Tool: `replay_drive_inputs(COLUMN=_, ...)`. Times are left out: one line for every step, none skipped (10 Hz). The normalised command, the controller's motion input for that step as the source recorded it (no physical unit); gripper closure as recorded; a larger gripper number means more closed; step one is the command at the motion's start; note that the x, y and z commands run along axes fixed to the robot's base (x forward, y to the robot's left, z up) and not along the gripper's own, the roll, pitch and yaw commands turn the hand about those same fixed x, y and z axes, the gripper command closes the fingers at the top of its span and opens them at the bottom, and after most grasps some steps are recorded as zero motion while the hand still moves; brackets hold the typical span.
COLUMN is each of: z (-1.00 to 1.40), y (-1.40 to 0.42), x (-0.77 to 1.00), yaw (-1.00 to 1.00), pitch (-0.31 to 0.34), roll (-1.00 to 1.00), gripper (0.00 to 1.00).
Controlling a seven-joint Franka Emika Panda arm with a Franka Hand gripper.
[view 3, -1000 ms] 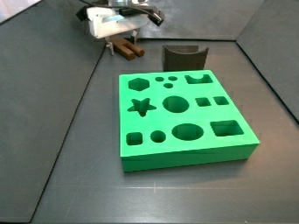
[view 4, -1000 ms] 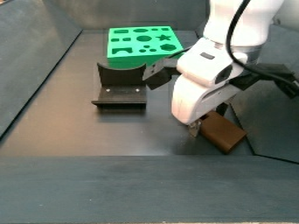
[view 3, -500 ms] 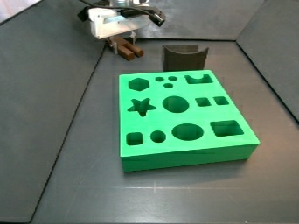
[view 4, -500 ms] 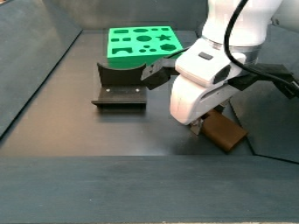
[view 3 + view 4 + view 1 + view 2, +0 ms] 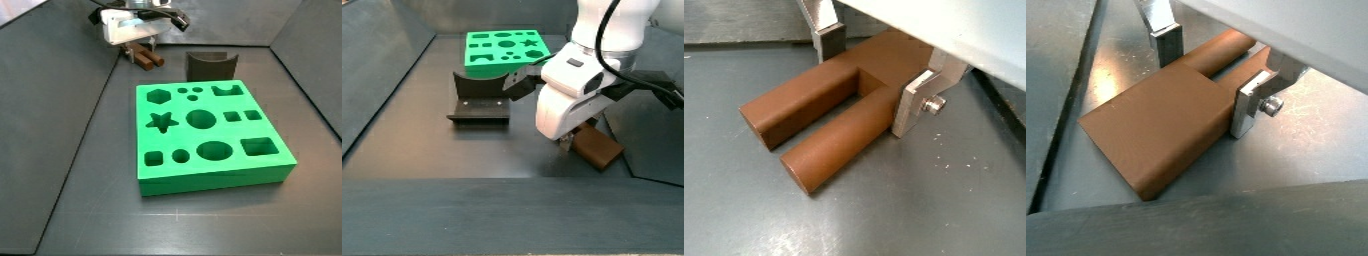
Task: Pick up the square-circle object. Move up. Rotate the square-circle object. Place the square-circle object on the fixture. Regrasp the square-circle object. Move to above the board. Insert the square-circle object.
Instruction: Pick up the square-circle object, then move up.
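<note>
The square-circle object (image 5: 831, 115) lies flat on the dark floor, its two legs pointing away from the gripper (image 5: 867, 72), and it rests near the far corner of the floor in a side view (image 5: 144, 58). The two silver fingers (image 5: 1252, 101) stand on both sides of the block, close against it, so the jaws are narrow around the piece. The fixture (image 5: 210, 64) stands just beside, apart from the object. The green board (image 5: 211, 134) lies further away, on the other side of the fixture.
</note>
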Motion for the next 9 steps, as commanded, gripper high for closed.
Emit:
replay_drive_inputs(z=0.0, y=0.0, x=0.0, yaw=0.0, pitch=0.0, roll=0.0, gripper=1.0)
replay_drive_inputs(z=0.0, y=0.0, x=0.0, yaw=0.0, pitch=0.0, roll=0.0, gripper=1.0)
replay_drive_inputs(z=0.0, y=0.0, x=0.0, yaw=0.0, pitch=0.0, roll=0.0, gripper=1.0)
replay_drive_inputs(z=0.0, y=0.0, x=0.0, yaw=0.0, pitch=0.0, roll=0.0, gripper=1.0)
replay_drive_inputs(z=0.83, y=0.0, x=0.0, yaw=0.0, pitch=0.0, roll=0.0, gripper=1.0)
replay_drive_inputs(z=0.8, y=0.05, x=0.0, yaw=-0.01, pitch=-0.015, roll=0.02, gripper=1.0)
replay_drive_inputs(z=0.7, y=0.04, x=0.0, yaw=-0.02, pitch=-0.004, roll=0.03, gripper=1.0)
replay_drive_inputs(z=0.58, y=0.03, x=0.0, yaw=-0.02, pitch=0.022, roll=0.04, gripper=1.0)
replay_drive_inputs(z=0.4, y=0.02, x=0.0, yaw=-0.02, pitch=0.058, roll=0.05, gripper=1.0)
